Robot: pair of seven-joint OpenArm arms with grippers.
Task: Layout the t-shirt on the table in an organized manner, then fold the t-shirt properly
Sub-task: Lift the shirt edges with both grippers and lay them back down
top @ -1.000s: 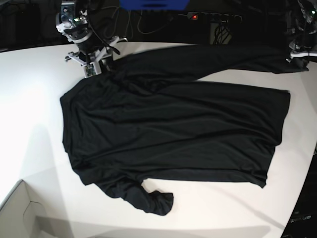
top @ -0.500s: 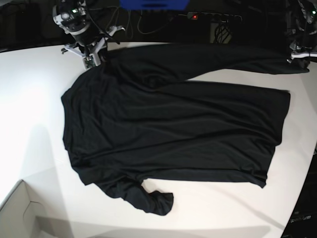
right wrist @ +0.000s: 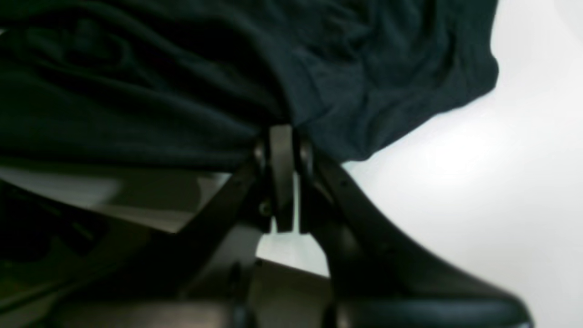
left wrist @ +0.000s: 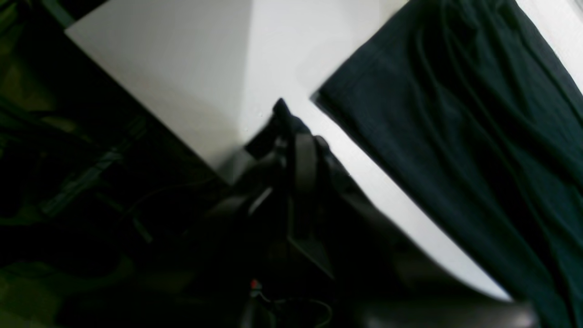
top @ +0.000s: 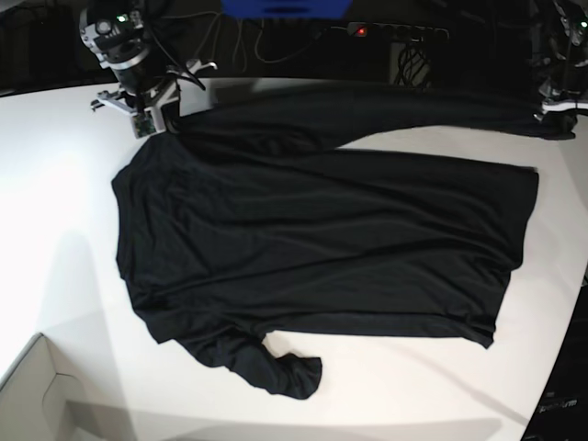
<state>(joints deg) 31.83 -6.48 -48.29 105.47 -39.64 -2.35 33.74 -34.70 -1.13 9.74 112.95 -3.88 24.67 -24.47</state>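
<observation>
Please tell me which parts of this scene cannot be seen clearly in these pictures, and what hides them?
- Left gripper: in the left wrist view dark and blurred, so whether it pinches the t-shirt cannot be told; in the base view the frame edge cuts it off.
- Right gripper: its tips are buried in the cloth in the right wrist view.
- Table: part of the far edge is hidden behind the t-shirt in the base view.

Background beyond the work surface: a dark, unlit room. A blue panel (top: 287, 7) sits at the top edge, beside a power strip (top: 397, 31) with a lit red switch and loose cables (top: 241, 41). A pale cardboard box corner (top: 35, 397) occupies the lower left.
</observation>
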